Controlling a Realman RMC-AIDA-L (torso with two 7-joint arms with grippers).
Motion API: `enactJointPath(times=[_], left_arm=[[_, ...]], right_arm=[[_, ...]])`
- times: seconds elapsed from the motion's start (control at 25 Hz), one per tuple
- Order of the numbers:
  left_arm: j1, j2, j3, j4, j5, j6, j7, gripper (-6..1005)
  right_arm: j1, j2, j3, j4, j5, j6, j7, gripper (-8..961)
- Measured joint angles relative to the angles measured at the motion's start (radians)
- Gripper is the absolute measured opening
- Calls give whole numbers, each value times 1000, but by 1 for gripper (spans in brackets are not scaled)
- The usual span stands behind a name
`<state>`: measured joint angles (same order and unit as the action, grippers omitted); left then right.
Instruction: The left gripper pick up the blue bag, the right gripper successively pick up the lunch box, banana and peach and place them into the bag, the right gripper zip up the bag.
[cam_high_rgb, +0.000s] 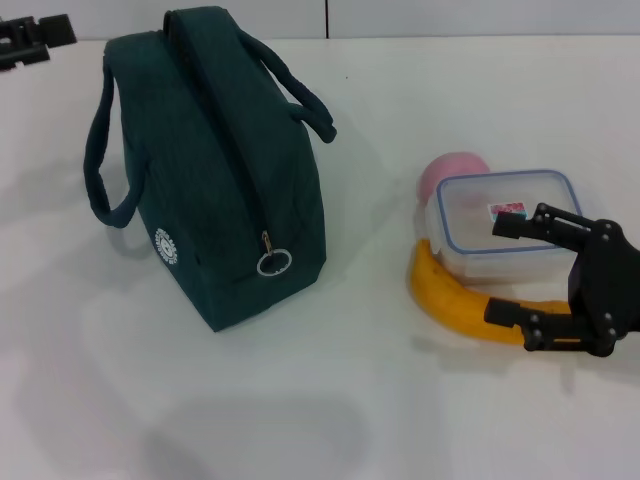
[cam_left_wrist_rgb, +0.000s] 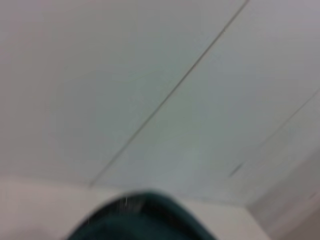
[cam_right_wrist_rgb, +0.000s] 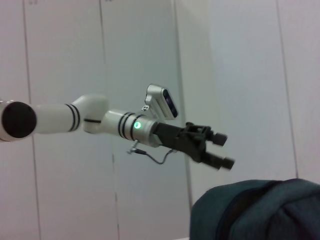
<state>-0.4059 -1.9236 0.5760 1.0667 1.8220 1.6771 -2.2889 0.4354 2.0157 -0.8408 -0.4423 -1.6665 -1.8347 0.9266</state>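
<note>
The blue bag (cam_high_rgb: 215, 180) stands upright at the table's left centre, its top zipper shut and the ring pull (cam_high_rgb: 273, 263) hanging at its near end. Its top also shows in the wrist views (cam_left_wrist_rgb: 142, 220) (cam_right_wrist_rgb: 260, 210). The clear lunch box (cam_high_rgb: 505, 225) with a blue-rimmed lid lies at the right. The banana (cam_high_rgb: 455, 300) curves along its near side and the pink peach (cam_high_rgb: 455, 172) sits behind it. My right gripper (cam_high_rgb: 508, 270) is open, one finger over the lid and the other over the banana. My left gripper (cam_high_rgb: 35, 40) (cam_right_wrist_rgb: 222, 150) hovers open to the left of the bag, holding nothing.
The white table (cam_high_rgb: 330, 400) stretches wide in front of the bag and between the bag and the food. A pale panelled wall (cam_right_wrist_rgb: 240, 75) rises behind the table's far edge.
</note>
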Motion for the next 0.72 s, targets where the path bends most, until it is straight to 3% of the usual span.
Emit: enactJointPath(times=[0.28, 0.72], left_arm=[[-23, 5, 144, 152, 136, 14, -385, 751], [-124, -9, 167, 102, 251, 26, -446, 724]], right_arm=[[-5, -1, 2, 1, 23, 11, -12, 871], [-6, -2, 2, 1, 23, 15, -16, 870]])
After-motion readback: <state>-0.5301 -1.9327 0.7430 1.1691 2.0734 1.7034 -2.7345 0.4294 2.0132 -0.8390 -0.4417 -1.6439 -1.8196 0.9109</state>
